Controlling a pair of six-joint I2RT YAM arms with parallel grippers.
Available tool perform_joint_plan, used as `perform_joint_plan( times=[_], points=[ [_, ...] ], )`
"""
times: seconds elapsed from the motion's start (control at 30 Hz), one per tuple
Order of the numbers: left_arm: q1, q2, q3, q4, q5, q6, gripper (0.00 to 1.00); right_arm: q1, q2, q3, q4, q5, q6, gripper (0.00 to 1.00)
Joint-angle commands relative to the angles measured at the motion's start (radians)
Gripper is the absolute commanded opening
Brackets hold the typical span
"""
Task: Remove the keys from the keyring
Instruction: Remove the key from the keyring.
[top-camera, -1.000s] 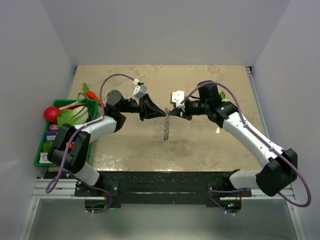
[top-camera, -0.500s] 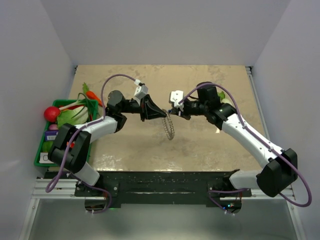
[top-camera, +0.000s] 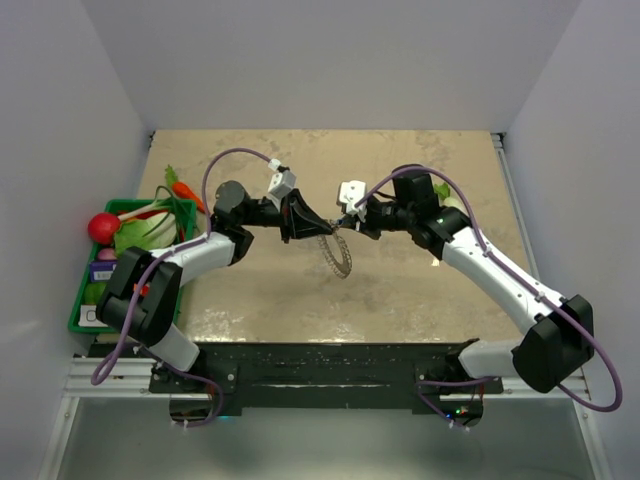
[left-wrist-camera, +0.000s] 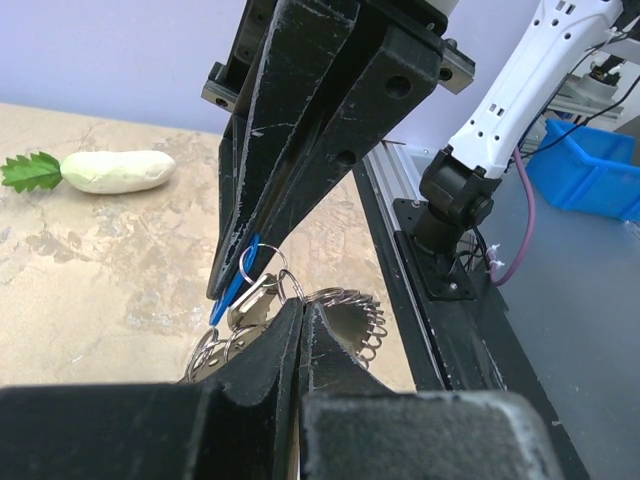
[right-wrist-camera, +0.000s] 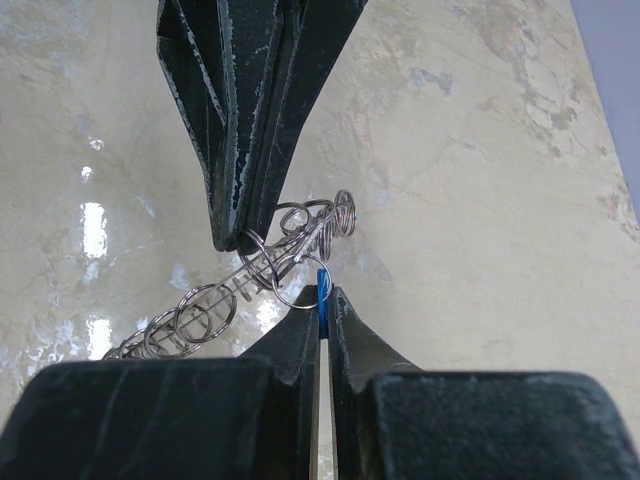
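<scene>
the small silver key with a bright blue head (right-wrist-camera: 322, 288) is up off the table, its blue head pinched edge-on between the closed fingers of the right gripper (top-camera: 344, 222). touching it, a cluster of thin wire rings leads into the wide grey loop of linked metal rings (top-camera: 339, 256). the loop droops down and toward the near edge over the middle of the beige marbled tabletop (top-camera: 400, 290); i can't tell whether its low end touches. its upper end is clamped in the left gripper (top-camera: 324, 229), tips pressed together on it. the two grippers meet almost tip to tip. farther off, a white radish with green leaves (left-wrist-camera: 115, 172) lies on the table, and a green plastic basket (top-camera: 78, 300) of vegetables sits at the left edge.
</scene>
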Motion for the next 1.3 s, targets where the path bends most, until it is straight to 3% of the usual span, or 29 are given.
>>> perform_joint_plan(
  times=[0.0,0.27,0.4,0.67,1.27],
  points=[
    [-0.009,-0.022,0.018,0.069,0.061,-0.016,0.00,-0.005,0.001,0.005,0.057,0.054,0.009,0.00],
    [0.007,-0.051,0.011,0.057,0.015,-0.005,0.00,-0.011,-0.022,0.002,0.059,0.091,-0.004,0.00],
    [0.014,-0.048,0.031,-0.081,-0.033,0.073,0.00,-0.011,-0.041,0.002,0.066,0.093,0.009,0.00],
    [0.011,-0.037,0.040,-0.164,-0.131,0.116,0.00,-0.003,-0.051,-0.010,0.135,0.158,0.063,0.00],
    [0.011,-0.062,0.055,-0.297,-0.344,0.127,0.00,0.092,-0.002,-0.034,0.278,0.534,0.092,0.00]
  ],
)
